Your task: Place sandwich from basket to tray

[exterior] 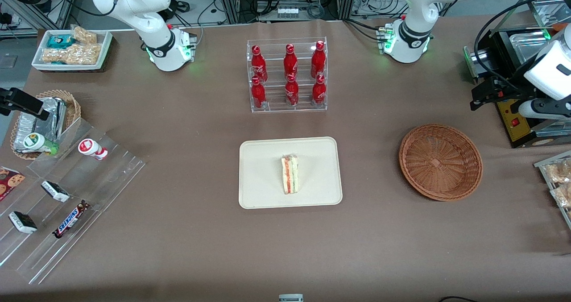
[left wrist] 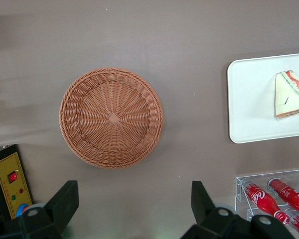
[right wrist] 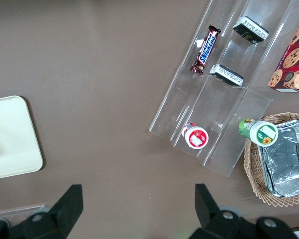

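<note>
The sandwich (exterior: pixel 290 174) lies on the tray (exterior: pixel 258 190), roughly at the tray's middle, resting on its side with the red, orange and green filling edge showing. The basket (exterior: pixel 440 162) sits empty on the bench (exterior: pixel 187 123), well apart from the tray and toward the working arm's end. Judged from this layout, the placing itself is done: the sandwich is out of the basket and fully inside the tray's rim, touching nothing else. What remains, if anything, seems to be only the arm's retreat.

The gripper (left wrist: pixel 134 204) hangs high above the bench, over the ground near the basket, with its fingers (left wrist: pixel 65 199) spread wide apart and nothing between them. In the front view the working arm's end shows only near the frame's edge, above a black machine (exterior: pixel 513 114) with a yellow panel that stands just beside the basket.

Around the task area, a clear acrylic rack (exterior: pixel 287 75) holding six red cola bottles (exterior: pixel 290 61) stands farther from the front camera than the tray, near it but not touching. Toward the parked arm's end there is a stepped acrylic display (exterior: pixel 67 195) with a Snickers bar (exterior: pixel 70 219), small wrapped packets and a small red-and-white pot (exterior: pixel 92 149), a smaller wicker basket with foil packets (exterior: pixel 44 121), and a white dish of snack bars (exterior: pixel 71 48). A box of biscuits (right wrist: pixel 289 55) lies beside the display.

Nothing stands between the tray and the basket; the stretch of bench there is bare, so no obstacle appears to bear on the task.
</note>
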You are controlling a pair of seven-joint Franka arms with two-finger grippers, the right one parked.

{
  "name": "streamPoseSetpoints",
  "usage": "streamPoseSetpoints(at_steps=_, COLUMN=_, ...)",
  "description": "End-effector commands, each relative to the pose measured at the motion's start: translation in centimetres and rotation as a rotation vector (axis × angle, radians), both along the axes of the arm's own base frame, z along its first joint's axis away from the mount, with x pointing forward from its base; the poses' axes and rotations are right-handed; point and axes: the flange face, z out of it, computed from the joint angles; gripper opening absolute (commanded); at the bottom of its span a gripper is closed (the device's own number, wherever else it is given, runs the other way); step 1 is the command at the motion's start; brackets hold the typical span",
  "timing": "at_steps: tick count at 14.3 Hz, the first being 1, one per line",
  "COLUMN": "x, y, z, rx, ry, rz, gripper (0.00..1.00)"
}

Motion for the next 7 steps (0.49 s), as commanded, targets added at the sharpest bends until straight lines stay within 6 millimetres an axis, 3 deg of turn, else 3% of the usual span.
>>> streamPoseSetpoints(at_steps=1, x=-0.57, y=0.15, z=0.64, rx=-0.015, ry=0.005, rz=-0.001, gripper=1.00)
streamPoseSetpoints(at_steps=7, x=-0.80, y=-0.15, z=0.64, rx=-0.011, ry=0.014, rz=-0.010, gripper=1.00)
